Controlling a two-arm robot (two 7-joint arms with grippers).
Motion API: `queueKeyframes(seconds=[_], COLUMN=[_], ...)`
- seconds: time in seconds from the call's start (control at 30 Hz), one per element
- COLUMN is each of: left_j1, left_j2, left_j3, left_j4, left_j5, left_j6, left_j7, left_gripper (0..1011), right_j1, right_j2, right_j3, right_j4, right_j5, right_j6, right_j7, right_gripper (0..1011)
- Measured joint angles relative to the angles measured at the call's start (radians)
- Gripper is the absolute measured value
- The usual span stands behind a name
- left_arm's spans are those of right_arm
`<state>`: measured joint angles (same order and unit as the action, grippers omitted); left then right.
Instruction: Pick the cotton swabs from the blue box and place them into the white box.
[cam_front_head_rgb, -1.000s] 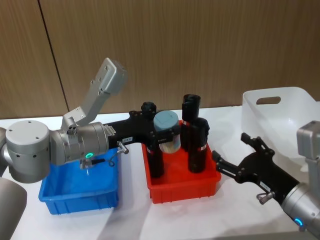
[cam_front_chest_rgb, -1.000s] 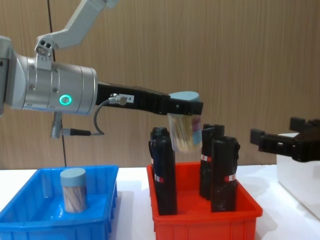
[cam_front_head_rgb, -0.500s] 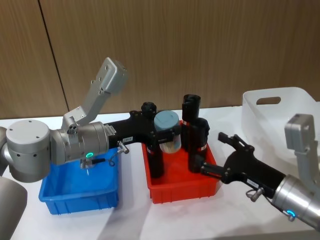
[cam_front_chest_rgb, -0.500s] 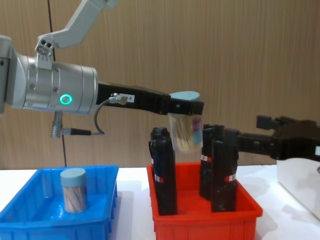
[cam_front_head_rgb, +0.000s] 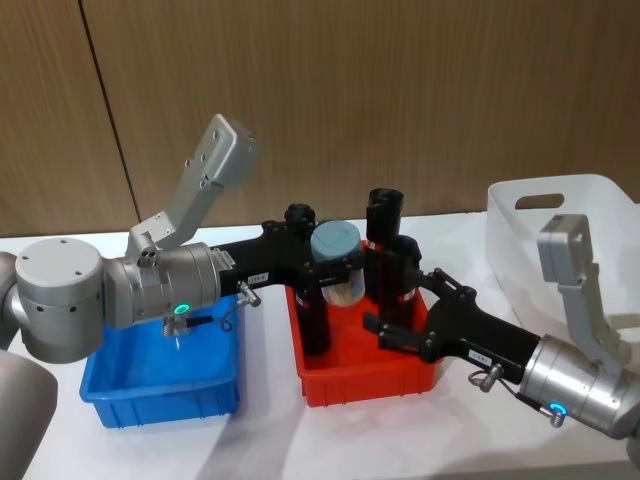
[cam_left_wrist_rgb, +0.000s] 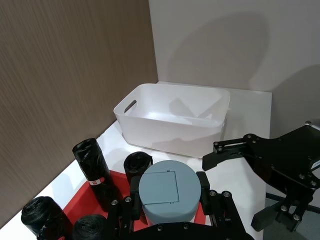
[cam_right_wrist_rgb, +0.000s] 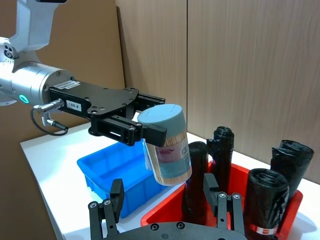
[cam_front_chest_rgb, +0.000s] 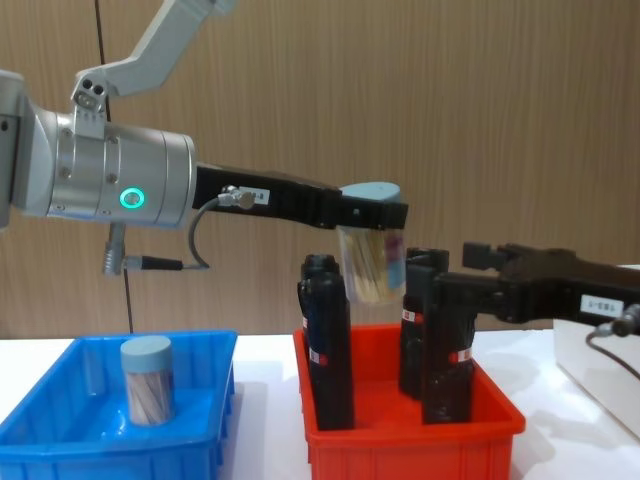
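Cotton swabs (cam_front_head_rgb: 333, 241) are up in the air in the head view, the jar pinched just under its lid by the left gripper (cam_front_head_rgb: 335, 271), above the red bin (cam_front_head_rgb: 368, 384) and its black bottles (cam_front_head_rgb: 384, 225). The right gripper (cam_front_head_rgb: 400, 298) reaches over that bin's right side, fingers spread wide, holding nothing. The blue box (cam_front_head_rgb: 160, 398) lies to the left, the white box (cam_front_head_rgb: 560, 235) far right.

Left wrist view: grey-blue lid dead centre, clamped from both sides.

Right wrist view: jar slightly tilted, pale sticks showing through the clear wall.

Chest view: a second jar (cam_front_chest_rgb: 146, 382) stands upright in the blue box, and the held one hangs level with the bottle tops.
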<state>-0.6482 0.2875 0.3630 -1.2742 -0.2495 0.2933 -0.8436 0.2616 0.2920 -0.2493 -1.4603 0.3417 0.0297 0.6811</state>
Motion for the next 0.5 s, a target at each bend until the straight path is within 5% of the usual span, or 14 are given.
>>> queueKeyframes(seconds=[0.5], left_j1=[0.000], left_j2=[0.000], left_j3=[0.000], left_j4=[0.000], left_j5=[0.000], left_j6=[0.000], left_j7=[0.000], left_gripper=[669], right_j1=[0.088], right_j2=[-0.046], right_j3=[-0.026], right_j4=[0.117], right_j5=[-0.010], right_j6=[0.007], right_j7=[0.021], right_gripper=[1002])
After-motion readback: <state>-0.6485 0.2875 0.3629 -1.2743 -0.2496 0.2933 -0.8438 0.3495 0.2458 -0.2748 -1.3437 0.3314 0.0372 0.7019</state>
